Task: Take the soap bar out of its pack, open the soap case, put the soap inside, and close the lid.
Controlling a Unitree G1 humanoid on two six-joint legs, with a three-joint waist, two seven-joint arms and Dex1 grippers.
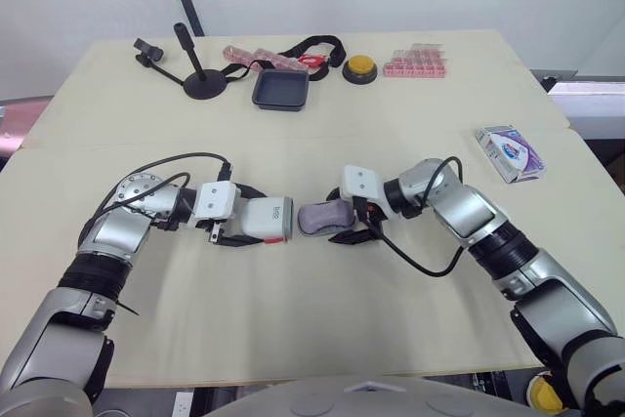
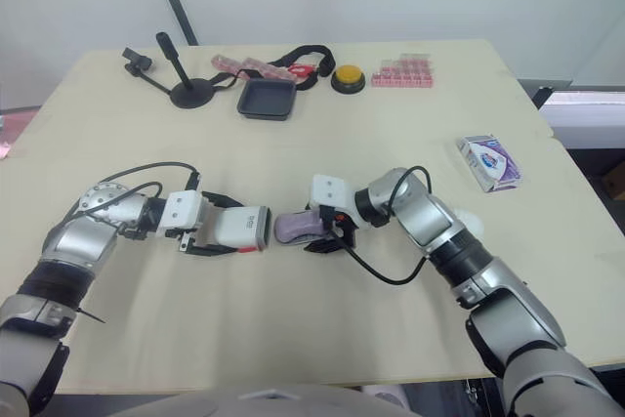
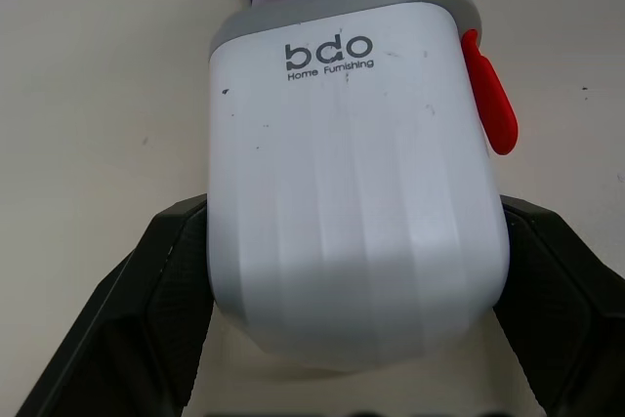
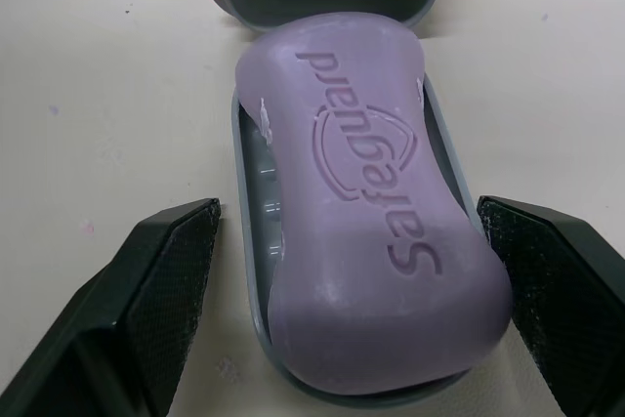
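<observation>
Pale tabletop (image 1: 322, 329), centre: with your left gripper (image 1: 249, 225) clamping the white case cover (image 3: 352, 192) and right gripper (image 1: 337, 224) released, flanking the grey tray (image 4: 252, 202) holding the purple soap bar (image 4: 376, 202), slide the cover rightward squarely, bracing the tray.

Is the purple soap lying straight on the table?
No, the soap bar lies in the grey tray beneath it.

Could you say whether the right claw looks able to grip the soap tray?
Probably yes: the right claw is open, a finger either side of the tray carrying the soap, nothing between. The cover, in the left claw, sits beyond it.
</observation>
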